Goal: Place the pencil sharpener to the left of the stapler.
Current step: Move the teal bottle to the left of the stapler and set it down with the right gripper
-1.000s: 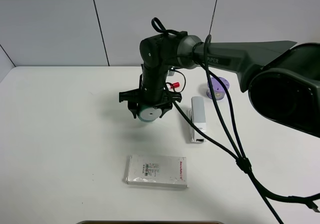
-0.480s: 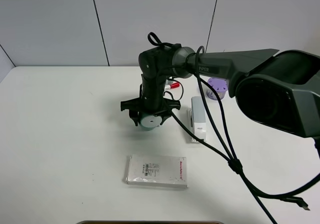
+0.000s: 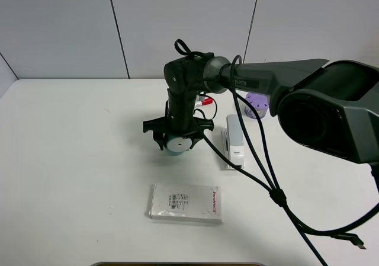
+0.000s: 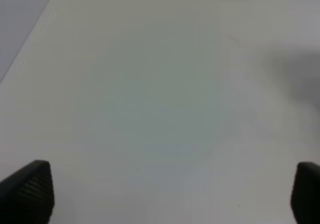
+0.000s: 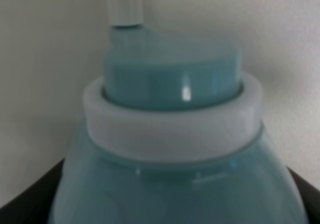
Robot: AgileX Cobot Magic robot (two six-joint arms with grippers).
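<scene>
The teal pencil sharpener [image 3: 177, 143] with its white round face toward the camera sits low over the table, just left of the white and grey stapler [image 3: 235, 139]. My right gripper [image 3: 176, 133] reaches across from the right and is shut on the sharpener from above. The sharpener's teal body and white ring [image 5: 172, 129] fill the right wrist view, with dark fingers [image 5: 22, 194] at its sides. Whether it touches the table I cannot tell. My left gripper [image 4: 170, 194] is open over bare table, holding nothing.
A flat white packaged box [image 3: 186, 202] lies in front of the sharpener. A purple cylinder [image 3: 258, 105] stands behind the stapler, and a red-capped marker [image 3: 205, 101] lies behind the arm. Black cables [image 3: 260, 165] hang across the stapler toward the front right.
The right gripper has come down and slightly forward with the sharpener over the last second. Over the last half second it has barely moved.
</scene>
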